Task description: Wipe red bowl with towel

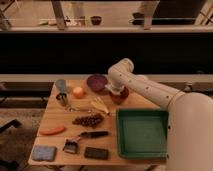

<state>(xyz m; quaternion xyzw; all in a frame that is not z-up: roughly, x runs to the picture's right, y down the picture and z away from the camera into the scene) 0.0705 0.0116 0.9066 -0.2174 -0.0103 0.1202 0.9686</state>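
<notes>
hand (116, 90) down at red bowl (123, 95); grip state: cannot tell | red bowl: worktop (59, 118) rear, just right of purple bowl (96, 82), behind green tray (142, 133)

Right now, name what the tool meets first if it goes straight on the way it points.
The tool, pointing down beside the purple bowl, would likely meet the red bowl first; depth is unclear.

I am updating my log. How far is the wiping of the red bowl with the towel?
Done: the gripper is at the red bowl, beside the purple bowl. In hand: it sits low over the bowl; a whitish patch beneath may be the towel. Left: how much wiping remains is unclear.
</notes>
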